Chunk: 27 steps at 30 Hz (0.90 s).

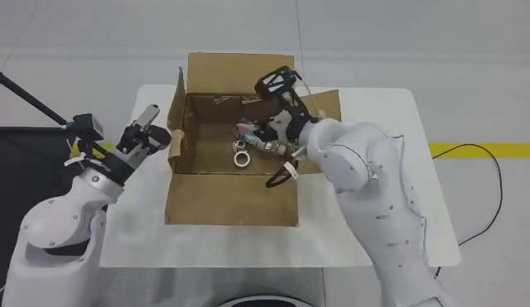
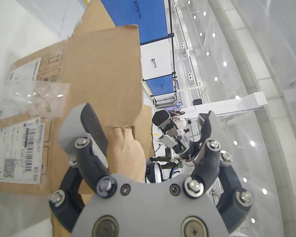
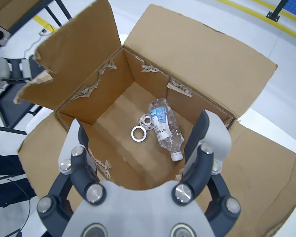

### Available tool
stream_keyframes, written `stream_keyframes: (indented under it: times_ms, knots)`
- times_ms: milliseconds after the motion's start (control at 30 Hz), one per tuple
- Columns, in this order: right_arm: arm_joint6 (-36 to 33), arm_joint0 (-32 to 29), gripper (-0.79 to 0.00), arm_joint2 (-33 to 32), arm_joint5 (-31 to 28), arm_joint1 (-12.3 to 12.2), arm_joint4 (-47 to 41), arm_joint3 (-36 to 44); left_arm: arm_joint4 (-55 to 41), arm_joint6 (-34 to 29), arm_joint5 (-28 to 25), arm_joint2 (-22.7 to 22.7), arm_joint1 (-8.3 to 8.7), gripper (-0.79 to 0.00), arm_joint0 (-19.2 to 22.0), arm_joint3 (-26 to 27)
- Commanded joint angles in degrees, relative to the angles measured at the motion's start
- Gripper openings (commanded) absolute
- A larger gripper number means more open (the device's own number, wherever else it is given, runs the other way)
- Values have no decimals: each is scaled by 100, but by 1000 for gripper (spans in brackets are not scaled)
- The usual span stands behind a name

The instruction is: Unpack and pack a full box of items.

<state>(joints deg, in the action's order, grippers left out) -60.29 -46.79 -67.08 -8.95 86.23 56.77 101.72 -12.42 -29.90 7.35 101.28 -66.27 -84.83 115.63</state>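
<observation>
The right gripper, wide open and empty, is being held above the cardboard box containing a crushed plastic bottle and two metal rings.

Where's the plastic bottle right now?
The plastic bottle lies on its side on the floor of the cardboard box, just right of two metal rings. In the right wrist view it sits below the open right gripper.

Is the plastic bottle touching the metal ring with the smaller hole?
Touching. The right wrist view shows the plastic bottle lying across the edge of that metal ring.
</observation>
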Motion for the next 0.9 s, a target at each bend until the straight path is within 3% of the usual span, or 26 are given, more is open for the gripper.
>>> stream_keyframes:
  times_ms: [0,433,633,867]
  knots:
    - [34,-204,0,-392,-152,-56,-282,180,97,-32,27,-113,5,0,21,12]
    - [-17,-1055,0,-2567,-355,-370,-2307,445,551,-316,102,-631,43,0,156,-86]
    - [-450,-981,0,-3158,-317,-516,-3035,-293,650,-260,154,-810,47,0,259,-228]
    - [-1028,-554,0,-3282,-446,-674,-3552,-1485,766,-189,221,-1002,49,0,367,-386]
